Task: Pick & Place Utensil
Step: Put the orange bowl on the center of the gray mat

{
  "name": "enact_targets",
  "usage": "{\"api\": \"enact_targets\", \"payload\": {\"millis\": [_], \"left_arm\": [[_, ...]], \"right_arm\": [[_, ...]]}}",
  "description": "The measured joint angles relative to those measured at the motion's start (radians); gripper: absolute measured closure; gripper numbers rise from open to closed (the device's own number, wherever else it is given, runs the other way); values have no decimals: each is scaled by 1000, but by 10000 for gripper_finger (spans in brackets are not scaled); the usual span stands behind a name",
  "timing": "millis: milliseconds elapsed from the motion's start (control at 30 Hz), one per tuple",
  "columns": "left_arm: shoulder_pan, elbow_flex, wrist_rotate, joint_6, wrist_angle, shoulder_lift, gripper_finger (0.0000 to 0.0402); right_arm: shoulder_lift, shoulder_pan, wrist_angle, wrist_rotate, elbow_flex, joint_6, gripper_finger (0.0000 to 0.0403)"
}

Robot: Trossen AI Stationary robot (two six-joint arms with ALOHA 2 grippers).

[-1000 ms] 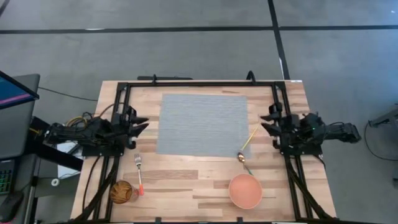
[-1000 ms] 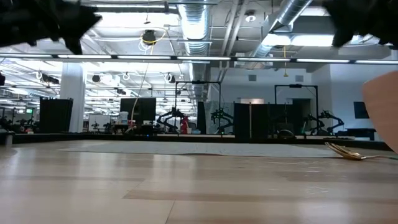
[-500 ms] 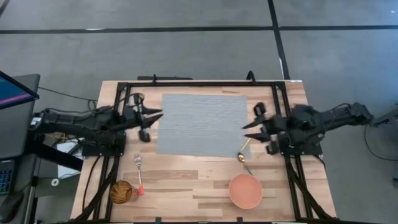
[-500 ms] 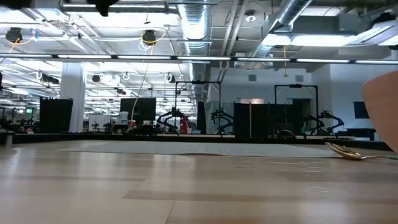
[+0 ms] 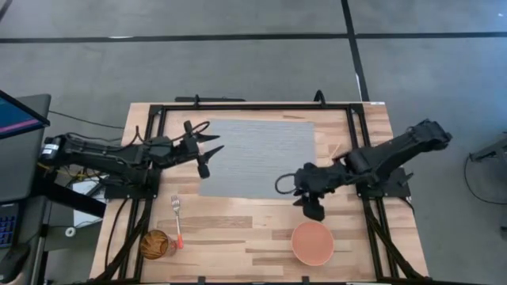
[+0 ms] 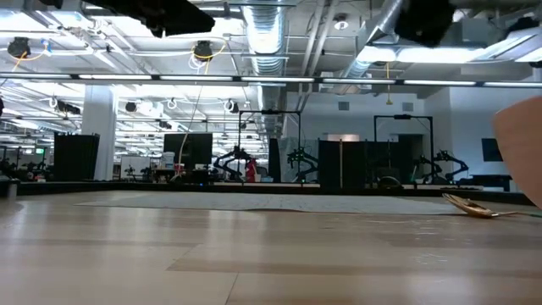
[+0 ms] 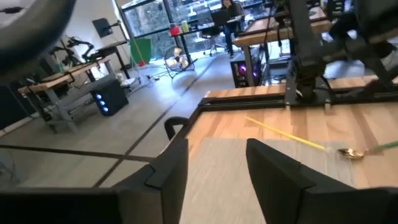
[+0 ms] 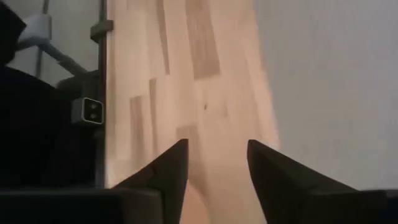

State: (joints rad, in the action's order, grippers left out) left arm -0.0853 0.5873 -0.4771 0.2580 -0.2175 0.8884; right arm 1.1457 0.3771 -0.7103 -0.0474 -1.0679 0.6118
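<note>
Right pincer (image 5: 310,207), spread wide, hovers right over the spoon (image 7: 349,152); left pincer (image 5: 207,150), also released, hangs well apart over the mat (image 5: 253,150).

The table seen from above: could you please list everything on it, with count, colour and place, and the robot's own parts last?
Placemat: one, grey, centre of the far half of the wooden table.
Fork: one, silver with a red handle, near-left area, beside the glass.
Glass: one, brownish, near-left corner.
Bowl: one, salmon pink, near edge right of centre.
Spoon and stick: one gold spoon with a green handle and one yellow stick, off the mat's right edge.
Left gripper: one, dark, open, over the mat's left edge.
Right gripper: one, dark, open, over the mat's near-right corner.
</note>
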Motion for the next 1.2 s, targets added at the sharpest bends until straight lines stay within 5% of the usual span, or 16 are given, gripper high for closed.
{"api": "enact_targets", "payload": {"millis": [433,1200], "left_arm": [[29,0,-2,-4,-7,-57,213],[29,0,-1,-1,-7,-57,213]], "right_arm": [[190,151,-224,72,1,311,198],[413,142,-116,192,58,295,201]]}}
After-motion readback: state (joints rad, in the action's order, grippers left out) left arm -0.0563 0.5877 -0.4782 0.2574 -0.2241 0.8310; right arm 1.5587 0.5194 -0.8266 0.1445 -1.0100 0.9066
